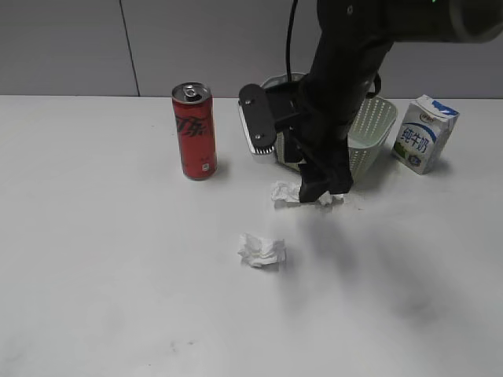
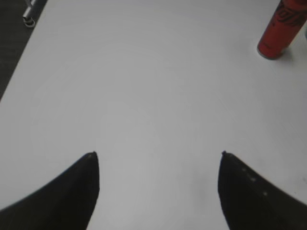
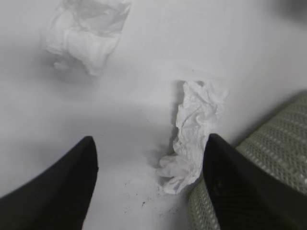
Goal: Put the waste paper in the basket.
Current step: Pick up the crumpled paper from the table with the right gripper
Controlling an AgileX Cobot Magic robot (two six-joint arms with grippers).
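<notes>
Paper [image 3: 194,139] lies at my right gripper's [image 3: 148,158] 1 o'clock, long axis running 12 to 6, well below the right finger, beside the basket [image 3: 268,158]. Jaws spread wide, empty. I'd shift right. Left gripper [image 2: 158,158] is wide open, far off.

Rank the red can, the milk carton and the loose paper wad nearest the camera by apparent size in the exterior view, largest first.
1. Red can, the tallest.
2. Milk carton, somewhat shorter. It is wider, so the gap is small.
3. Loose paper wad, clearly the smallest, though it sits nearest the camera.
</notes>
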